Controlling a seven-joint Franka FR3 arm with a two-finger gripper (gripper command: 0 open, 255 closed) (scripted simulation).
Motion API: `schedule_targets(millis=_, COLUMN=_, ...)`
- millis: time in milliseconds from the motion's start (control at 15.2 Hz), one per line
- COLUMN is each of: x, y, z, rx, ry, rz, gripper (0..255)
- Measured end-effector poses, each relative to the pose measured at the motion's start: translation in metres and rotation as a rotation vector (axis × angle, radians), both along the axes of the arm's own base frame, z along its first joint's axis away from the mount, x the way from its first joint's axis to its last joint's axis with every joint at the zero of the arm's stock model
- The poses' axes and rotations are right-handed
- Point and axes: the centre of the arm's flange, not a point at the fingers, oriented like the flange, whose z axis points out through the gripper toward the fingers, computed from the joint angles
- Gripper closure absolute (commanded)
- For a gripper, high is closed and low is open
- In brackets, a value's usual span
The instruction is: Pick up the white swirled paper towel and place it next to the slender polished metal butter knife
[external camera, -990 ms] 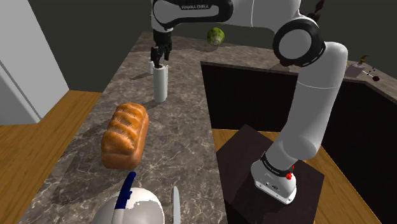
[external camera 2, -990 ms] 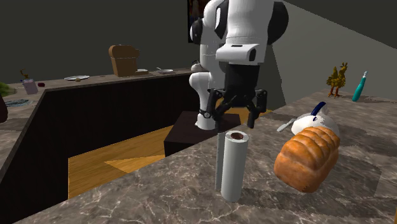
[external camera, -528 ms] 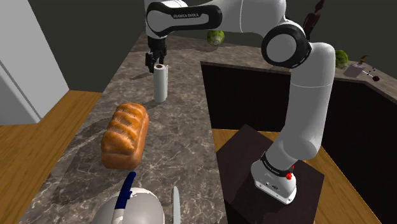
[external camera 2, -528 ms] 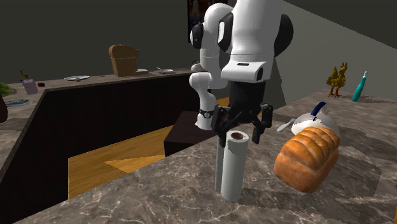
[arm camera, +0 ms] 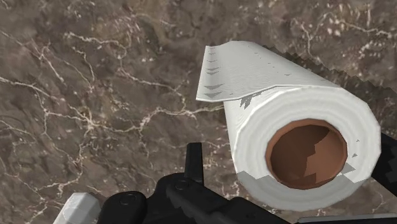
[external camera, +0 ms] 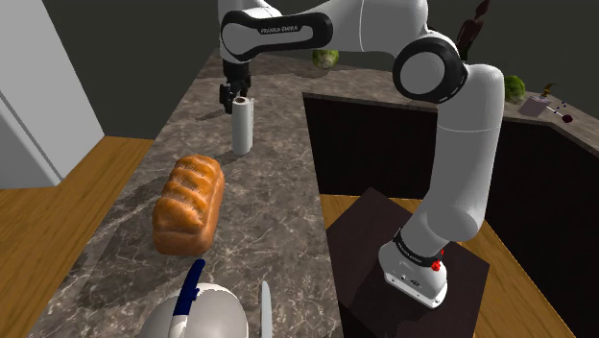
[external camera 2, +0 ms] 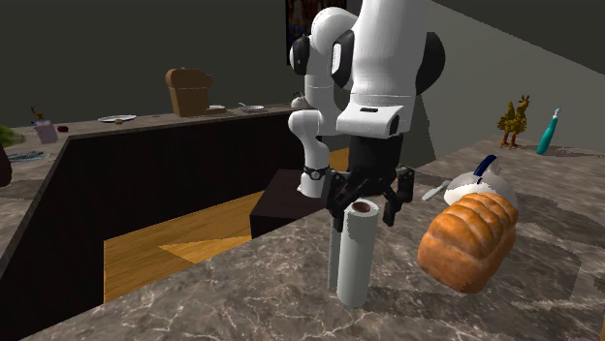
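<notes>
Towel roll (external camera 2: 351, 257) — white, upright, brown core | claw (external camera 2: 365, 207) spread astride top

The paper towel (external camera: 242, 127) is rendered white with small grey marks, and its core (arm camera: 306, 153) is coloured brown. The countertop (arm camera: 95, 95) is finished in dark brown marble with white veins. The loaf (external camera: 188, 203) is coloured golden-brown, and the gripper (external camera 2: 365, 205) is rendered black.

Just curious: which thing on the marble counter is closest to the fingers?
The upright white paper towel roll with a brown core; the golden bread loaf lies farther off.
</notes>
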Motion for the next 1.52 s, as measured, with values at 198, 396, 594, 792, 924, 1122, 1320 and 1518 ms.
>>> schedule_targets(millis=198, x=0.000, y=0.000, z=0.000, rx=0.001, ry=-0.001, rz=0.000, gripper=255)
schedule_targets(millis=396, x=0.000, y=0.001, z=0.001, rx=0.001, ry=-0.001, rz=0.001, gripper=255)
schedule_targets(millis=594, x=0.000, y=0.001, z=0.001, rx=0.001, ry=-0.001, rz=0.001, gripper=255)
schedule_targets(millis=792, x=-0.001, y=0.001, z=0.001, rx=0.002, ry=-0.001, rz=0.001, gripper=255)
schedule_targets(millis=924, x=0.000, y=0.000, z=0.007, rx=0.000, ry=0.000, rz=0.000, gripper=255)
schedule_targets(millis=1122, x=0.000, y=0.001, z=0.021, rx=0.000, ry=-0.001, rz=0.000, gripper=255)
schedule_targets(millis=1320, x=0.000, y=0.000, z=0.036, rx=0.000, ry=0.000, rz=0.000, gripper=255)
schedule_targets(millis=1518, x=0.001, y=0.001, z=0.054, rx=0.000, ry=-0.001, rz=0.000, gripper=255)
